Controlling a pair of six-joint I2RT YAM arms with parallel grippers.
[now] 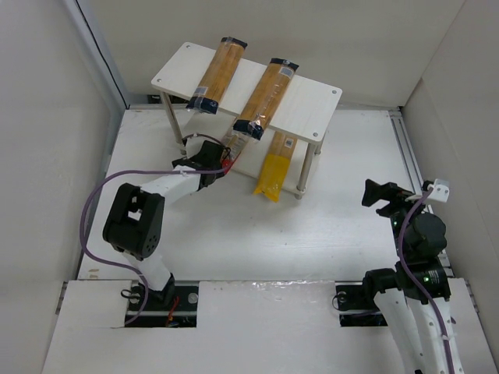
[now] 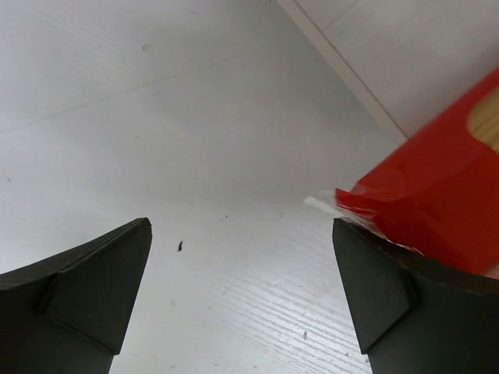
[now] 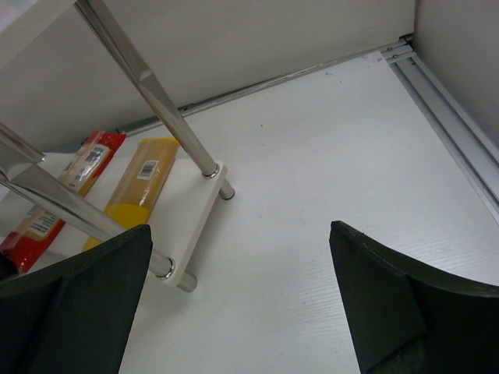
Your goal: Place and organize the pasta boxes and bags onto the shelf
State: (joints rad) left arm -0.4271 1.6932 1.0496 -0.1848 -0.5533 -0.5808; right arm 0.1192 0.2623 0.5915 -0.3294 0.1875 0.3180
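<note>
Left jaws wide, arm [image 1: 168, 187] extended beside red box [image 2: 437, 195].

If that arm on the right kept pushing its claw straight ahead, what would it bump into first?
Probably the back wall: the open right gripper points nearly level at it, just beside the pale two-tier shelf's metal leg. Nothing else shows in that line.

Glossy red box [image 2: 437, 195], polished metal shelf legs [image 3: 156, 93], matt white table [image 1: 312, 234]
</note>
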